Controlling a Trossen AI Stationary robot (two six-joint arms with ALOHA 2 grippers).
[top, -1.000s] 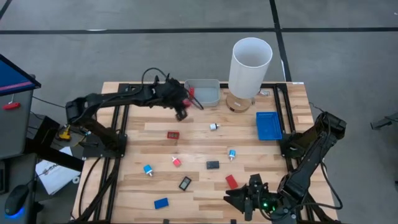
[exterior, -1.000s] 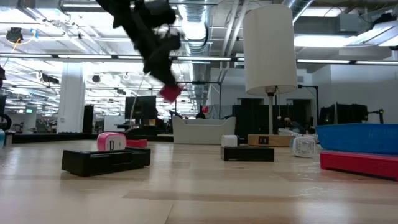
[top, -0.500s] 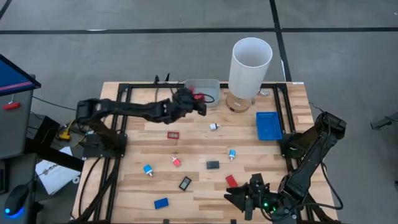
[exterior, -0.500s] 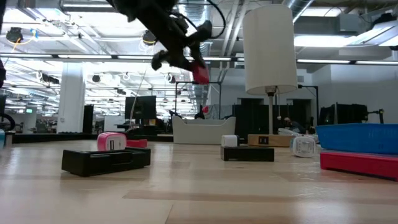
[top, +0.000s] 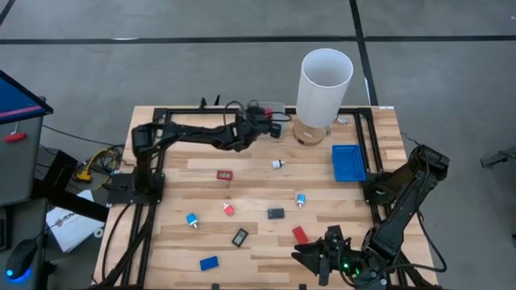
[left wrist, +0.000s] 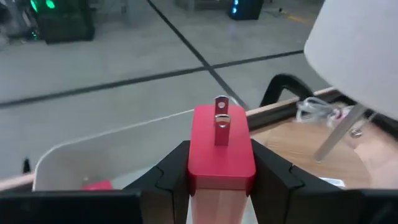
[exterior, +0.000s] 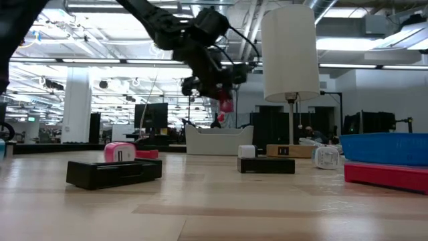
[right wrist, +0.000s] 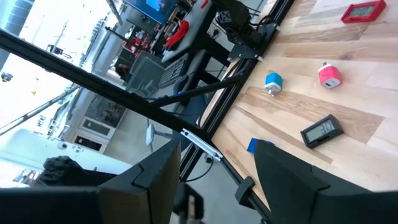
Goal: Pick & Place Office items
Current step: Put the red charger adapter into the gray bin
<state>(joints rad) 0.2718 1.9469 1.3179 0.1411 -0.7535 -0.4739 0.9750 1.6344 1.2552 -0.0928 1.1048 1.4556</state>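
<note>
My left gripper hangs over the shallow grey tray at the table's far edge, shut on a red plug block with two metal prongs. In the left wrist view the tray lies beneath the block, with another red piece inside it. My right gripper waits open at the near edge, right of the middle. Loose on the wood lie a red framed rectangle, white-and-blue pieces, a black block, a black framed rectangle, a red block and a blue block. My left gripper pinches the red plug block between its two fingers, which lie on the block's two opposite side faces. The pronged end points up. The block is lifted clear and hangs above the grey tray.
A tall white cylinder on a wooden base stands just right of the grey tray. A flat blue tray lies near the right edge. A pink piece and a blue-and-white piece sit left of the middle. Black frame rails run along the table's sides.
My left gripper has carried the red block toward the table's right and far edge, from left of the grey tray to above it. The wrist has turned on the way, and the block has stayed in the shut fingers.
</note>
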